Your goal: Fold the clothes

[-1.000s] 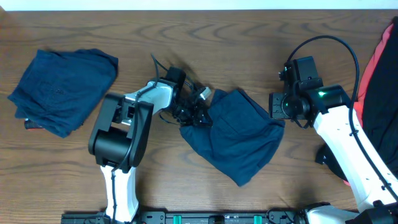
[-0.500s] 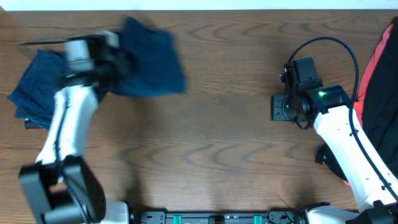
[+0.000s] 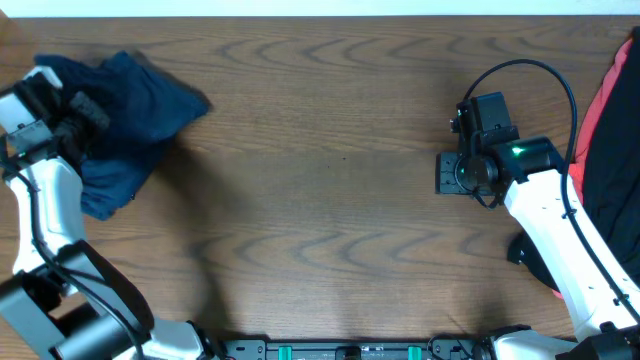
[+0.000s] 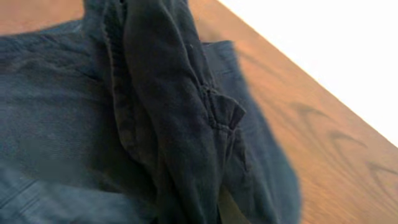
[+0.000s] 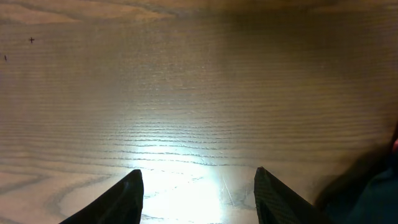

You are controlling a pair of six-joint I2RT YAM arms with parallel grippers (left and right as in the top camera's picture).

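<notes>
**A:** Where is the navy heap (image 3: 140, 95)?

**B:** At the far left end of the worktop (image 3: 320, 210), close to its back edge. The left tool (image 3: 90, 112) is at the heap's left side, sunk into the cloth.

**A:** Is it gripping?

**B:** I cannot tell. In the wrist view a bunched ridge of navy cloth runs right in front of the camera, over flatter navy cloth, and it hides the fingers.

**A:** How will the stuff handle?

**B:** Soft, light and limp, I'd judge. It sags and creases wherever nothing supports it, so it keeps no shape of its own. A seam or the waistband hem is thicker and should give a firmer pinch than a single layer. Taking two corners of one edge would let it hang flat rather than as a wad.

**A:** And to the right of the heap?

**B:** Bare wood, then the right tool (image 3: 447, 172), well apart from the heap. It hovers well above the worktop with its fingers spread and nothing between them. Farther right again, a coral-red garment (image 3: 610, 85) lies at the frame's edge, not yet folded.
</notes>
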